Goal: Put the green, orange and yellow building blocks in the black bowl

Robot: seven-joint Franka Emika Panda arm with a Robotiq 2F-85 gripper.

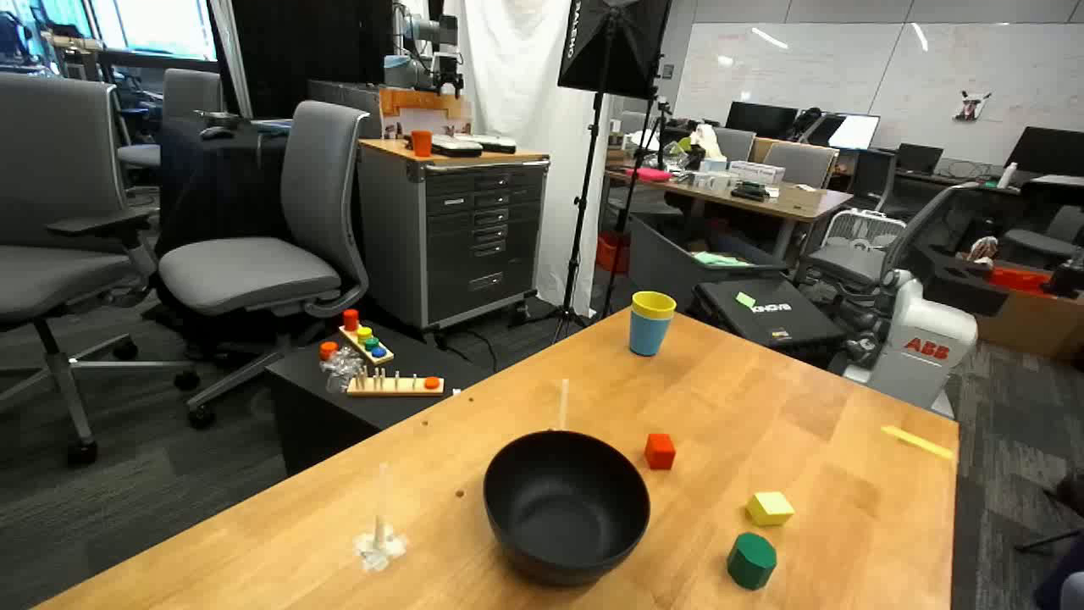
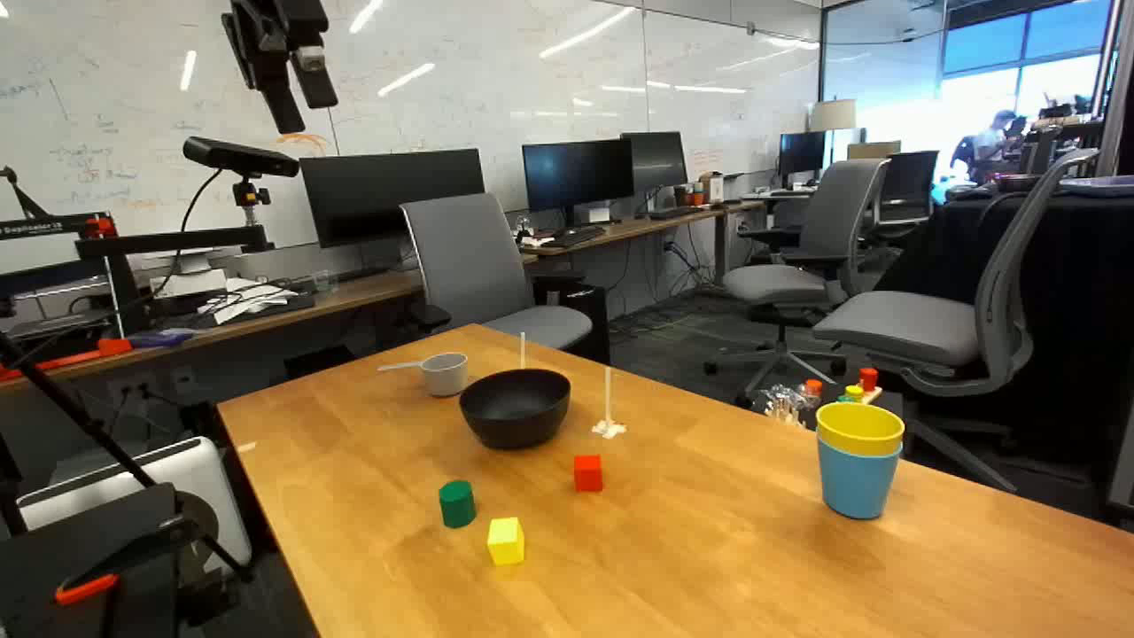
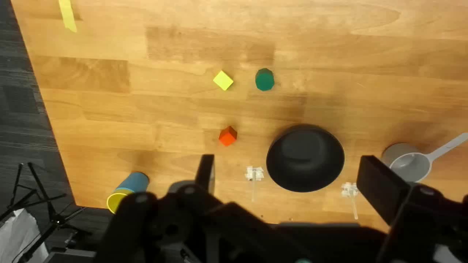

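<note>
A: Starting big: the tabletop (image 2: 709, 549) is warm honey-coloured wood, strips showing. What's the claw (image 3: 287, 157) doing?

B: Hanging well above it, jaws spread wide apart, so yeah, released.

A: And the black bowl (image 1: 566, 508)?

B: Round, deep, upright, kinda soft sheen inside. It's on the tabletop near an edge.

A: Nice. Smaller stuff?

B: Chunkiest is the green block (image 1: 751, 561), a stubby drum with flat facets, dark forest colour, standing on end. Just beside it, small gap, there's the yellow block (image 1: 770, 509): bright lemon, boxy, crisp corners.

A: Last one?

B: The red-orange block (image 1: 660, 451), super saturated, a neat little cube. It sits near the bowl, with wood showing between them. All three are on the tabletop, outside the bowl.
</note>
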